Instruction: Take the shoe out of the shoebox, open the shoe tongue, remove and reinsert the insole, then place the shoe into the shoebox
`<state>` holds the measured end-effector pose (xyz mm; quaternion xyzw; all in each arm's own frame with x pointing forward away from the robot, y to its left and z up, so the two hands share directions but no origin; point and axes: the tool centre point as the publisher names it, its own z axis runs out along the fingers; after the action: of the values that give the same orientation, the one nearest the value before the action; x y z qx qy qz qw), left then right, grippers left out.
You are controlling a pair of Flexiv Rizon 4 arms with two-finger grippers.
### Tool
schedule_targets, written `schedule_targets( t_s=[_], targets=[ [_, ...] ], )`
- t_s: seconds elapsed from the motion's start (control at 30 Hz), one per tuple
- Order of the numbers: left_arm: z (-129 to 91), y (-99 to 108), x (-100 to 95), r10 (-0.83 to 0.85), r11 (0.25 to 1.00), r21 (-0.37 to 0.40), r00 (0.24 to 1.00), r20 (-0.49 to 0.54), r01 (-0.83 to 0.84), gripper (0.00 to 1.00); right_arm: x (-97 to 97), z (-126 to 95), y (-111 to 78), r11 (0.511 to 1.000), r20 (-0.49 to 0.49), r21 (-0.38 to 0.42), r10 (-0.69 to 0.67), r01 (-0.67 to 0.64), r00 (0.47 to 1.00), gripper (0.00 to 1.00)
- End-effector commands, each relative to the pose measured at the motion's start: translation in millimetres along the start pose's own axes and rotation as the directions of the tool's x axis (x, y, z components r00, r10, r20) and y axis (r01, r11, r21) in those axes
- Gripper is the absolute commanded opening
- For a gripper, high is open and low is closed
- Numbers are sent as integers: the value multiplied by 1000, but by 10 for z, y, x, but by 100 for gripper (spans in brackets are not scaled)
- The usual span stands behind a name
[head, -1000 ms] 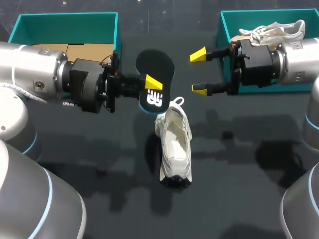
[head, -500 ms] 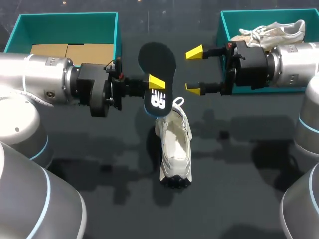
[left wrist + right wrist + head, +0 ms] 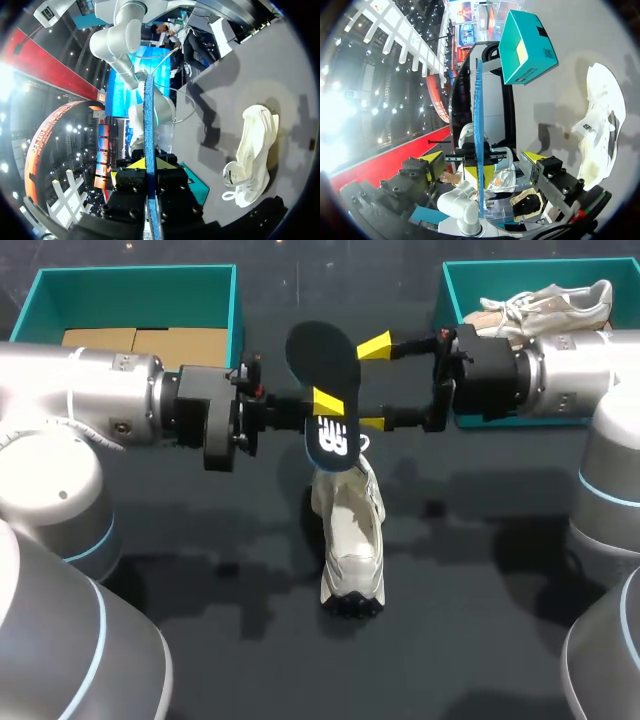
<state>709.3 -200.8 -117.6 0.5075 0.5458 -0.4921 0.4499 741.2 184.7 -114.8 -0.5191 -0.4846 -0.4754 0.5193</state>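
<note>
Shifted rightward, left gripper (image 3: 325, 410) pinches flat black insole (image 3: 320, 355) between right gripper (image 3: 373, 384)'s spread fingers; two teal shoeboxes (image 3: 235, 300) (image 3: 445, 290), one holding one white sneaker (image 3: 545, 300).

a robot test bench, by the look: left arm (image 3: 90, 415) and right arm (image 3: 585, 370) over a dark table (image 3: 480, 600) with teal shoeboxes (image 3: 130, 272).

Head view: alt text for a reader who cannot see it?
The left gripper holds a black insole above the table, the open right gripper close beside it. A white shoe lies beneath; a teal shoebox sits at each far corner, the right one holding another shoe.
</note>
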Motion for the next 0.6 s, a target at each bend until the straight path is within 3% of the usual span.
schedule_targets(
  t_s=[0.03,0.13,0.37,0.6],
  targets=[
    [157,105,-5,6,1000,-2,1000,-9,-6,0,-1,135,69,1000,8,18,-6,6,1000,76],
    [191,129,10,9,1000,-7,1000,-15,-9,0,-10,149,62,1000,5,16,-11,11,1000,49],
    [232,143,39,5,1000,-14,1000,-19,-5,0,-12,174,38,1000,2,10,-13,13,1000,48],
    [261,162,49,4,1000,-21,1000,-17,-4,0,-25,203,46,1000,-2,17,-12,12,1000,36]
  ],
)
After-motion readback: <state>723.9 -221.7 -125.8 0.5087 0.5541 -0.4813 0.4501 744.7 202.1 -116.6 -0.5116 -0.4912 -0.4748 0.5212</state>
